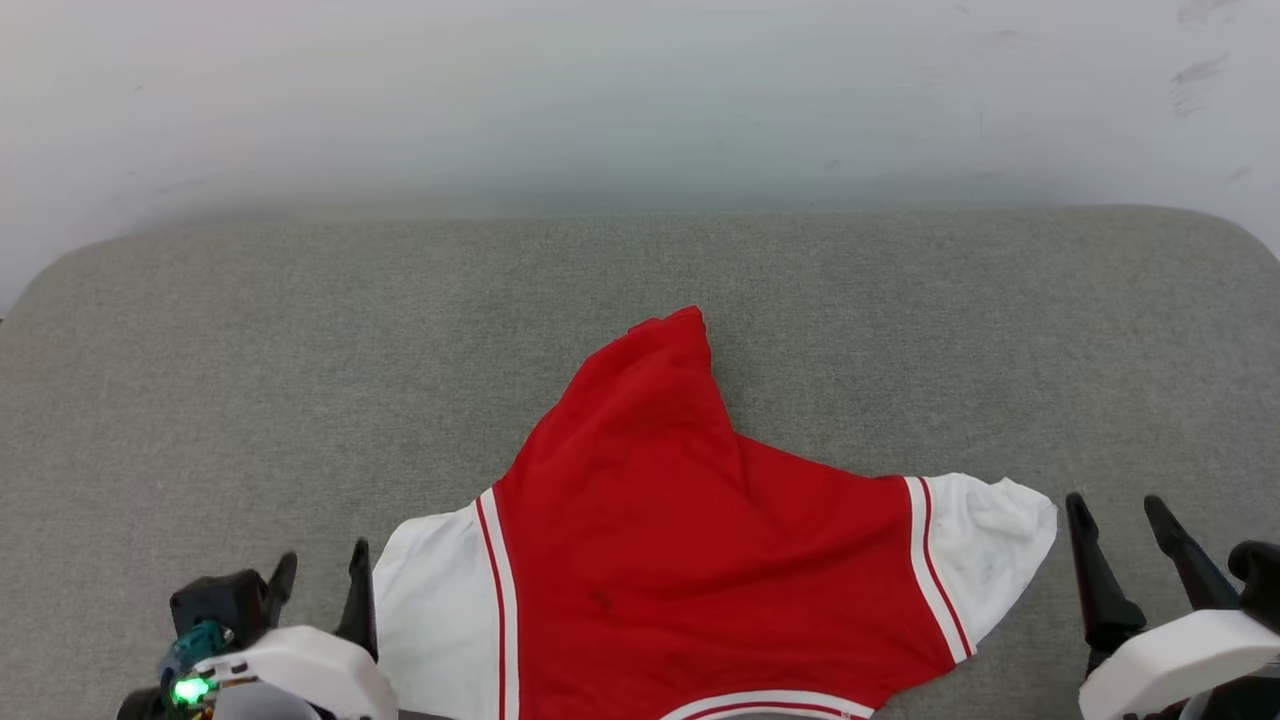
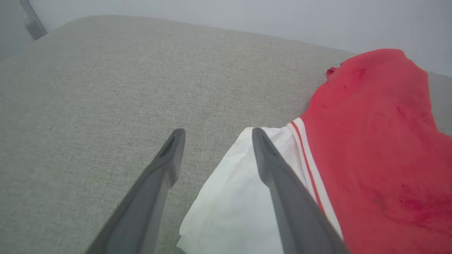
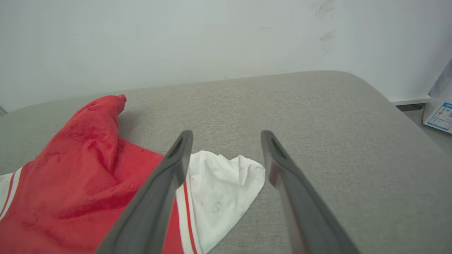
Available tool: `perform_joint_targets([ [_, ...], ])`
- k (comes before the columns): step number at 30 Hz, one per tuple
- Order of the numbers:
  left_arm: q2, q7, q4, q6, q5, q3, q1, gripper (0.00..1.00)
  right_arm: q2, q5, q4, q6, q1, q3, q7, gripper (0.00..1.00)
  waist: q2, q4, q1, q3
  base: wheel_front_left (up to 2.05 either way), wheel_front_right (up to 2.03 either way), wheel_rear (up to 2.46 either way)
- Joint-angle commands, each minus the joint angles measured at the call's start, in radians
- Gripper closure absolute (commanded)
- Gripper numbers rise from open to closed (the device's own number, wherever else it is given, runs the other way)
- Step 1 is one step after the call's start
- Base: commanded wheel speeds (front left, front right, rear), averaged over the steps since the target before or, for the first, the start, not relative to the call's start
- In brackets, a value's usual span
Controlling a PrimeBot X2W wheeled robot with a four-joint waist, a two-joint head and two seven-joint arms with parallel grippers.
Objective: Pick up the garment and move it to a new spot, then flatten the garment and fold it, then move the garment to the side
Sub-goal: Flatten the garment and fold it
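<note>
The garment point(image 1: 680, 560), a red jersey with white short sleeves and red-white striped trim, lies spread on the grey cushion with its plain red side up and one red corner bunched toward the back. My left gripper point(image 1: 320, 570) stands open at the lower left, just beside the white left sleeve point(image 2: 229, 197), holding nothing. My right gripper point(image 1: 1120, 520) is open at the lower right, next to the white right sleeve point(image 3: 222, 190), its fingers apart and empty. Any lettering is hidden.
The grey upholstered surface point(image 1: 300, 350) runs wide to the left, right and back, ending at a white wall point(image 1: 640, 100). Its rounded right corner drops to the floor, where a printed paper point(image 3: 439, 116) lies.
</note>
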Motion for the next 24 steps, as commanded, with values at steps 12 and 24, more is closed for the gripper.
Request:
perform_joint_targets([
  [12,-0.010,-0.088,-0.168,0.029,0.070,-0.027,-0.057,0.00,-0.117,0.123,0.137,-0.001,-0.050,-0.057,0.339,0.00,0.0000,0.004,0.0001,0.038,0.00,0.00,0.00],
  [24,-0.014,-0.090,-0.304,0.043,0.107,-0.057,-0.123,0.00,-0.267,0.220,0.279,-0.001,-0.273,0.048,0.528,0.00,0.0000,0.069,0.0001,0.201,0.00,0.00,0.00],
])
